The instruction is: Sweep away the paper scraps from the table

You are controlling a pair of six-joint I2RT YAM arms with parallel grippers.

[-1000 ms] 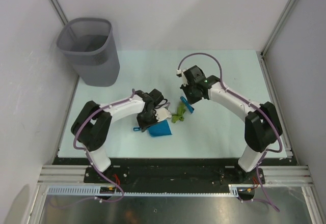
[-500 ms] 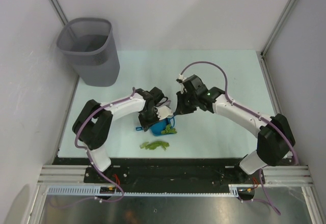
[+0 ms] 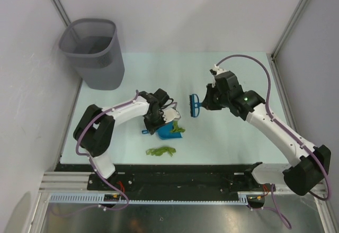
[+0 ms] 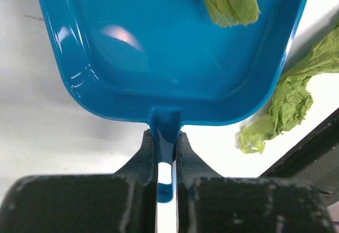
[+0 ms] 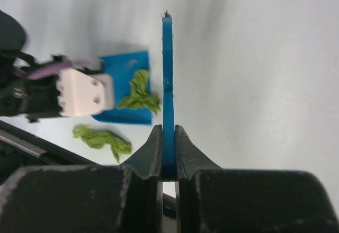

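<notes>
My left gripper is shut on the handle of the blue dustpan, which lies on the pale green table. In the left wrist view the fingers pinch the handle below the dustpan. A few green paper scraps lie at the pan's mouth, the same paper scraps showing on the pan floor. More paper scraps lie on the table near its front edge. My right gripper is shut on the blue brush, held to the right of the pan and apart from it.
A grey mesh wastebasket stands at the table's far left corner. The table's dark front edge runs close beside the loose scraps. From the right wrist, the brush stands edge-on, right of the pan.
The right gripper swept the brush left against the pan, then drew it back to the right. Some scraps ended in the pan, and a clump slid toward the front edge.
</notes>
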